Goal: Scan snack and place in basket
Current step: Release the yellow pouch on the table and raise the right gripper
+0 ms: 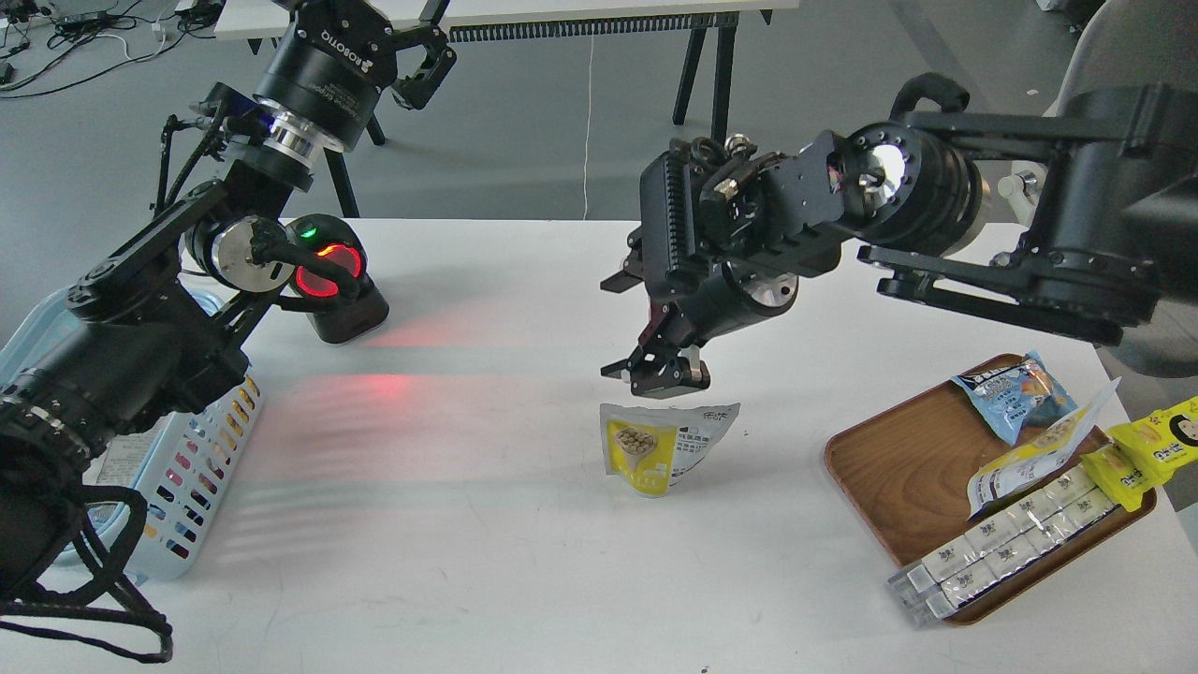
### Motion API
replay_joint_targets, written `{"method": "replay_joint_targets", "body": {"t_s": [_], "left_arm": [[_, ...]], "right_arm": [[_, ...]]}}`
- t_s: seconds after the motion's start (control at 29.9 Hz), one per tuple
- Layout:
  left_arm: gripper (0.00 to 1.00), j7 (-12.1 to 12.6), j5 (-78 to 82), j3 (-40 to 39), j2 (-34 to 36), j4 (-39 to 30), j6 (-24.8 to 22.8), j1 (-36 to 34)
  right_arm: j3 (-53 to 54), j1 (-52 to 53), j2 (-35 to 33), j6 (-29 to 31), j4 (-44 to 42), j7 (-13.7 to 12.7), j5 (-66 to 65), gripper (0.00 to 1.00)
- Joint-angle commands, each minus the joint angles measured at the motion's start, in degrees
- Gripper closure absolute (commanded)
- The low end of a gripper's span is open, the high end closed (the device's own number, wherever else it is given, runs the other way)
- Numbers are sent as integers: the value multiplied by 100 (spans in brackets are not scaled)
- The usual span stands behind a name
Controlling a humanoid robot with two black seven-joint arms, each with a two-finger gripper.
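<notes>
The snack (655,447), a small yellow pouch with a white printed side, lies on the white table near the middle. My right gripper (655,373) hangs just above it, open and empty, clear of the pouch. The light blue basket (201,459) stands at the table's left edge, mostly hidden behind my left arm. My left gripper (426,56) is raised at the top left beyond the table, its fingers apart and holding nothing.
A black scanner (332,285) with a red light stands at the back left and throws a red glow on the table. A brown wooden tray (903,473) at the right holds a blue packet (1015,393), yellow packets (1146,449) and a long clear pack.
</notes>
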Motion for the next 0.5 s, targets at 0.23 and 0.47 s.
{"method": "replay_joint_targets", "body": {"t_s": [0.23,0.47], "left_arm": [[0,0,15,54,61,-70,0,-18],[0,0,103,2,193,9,0,-246]], "right_arm": [[1177,146,-213,0,-2216,0,1275,3],[1292,120,-678,0,-2734,0,3400,3]]}}
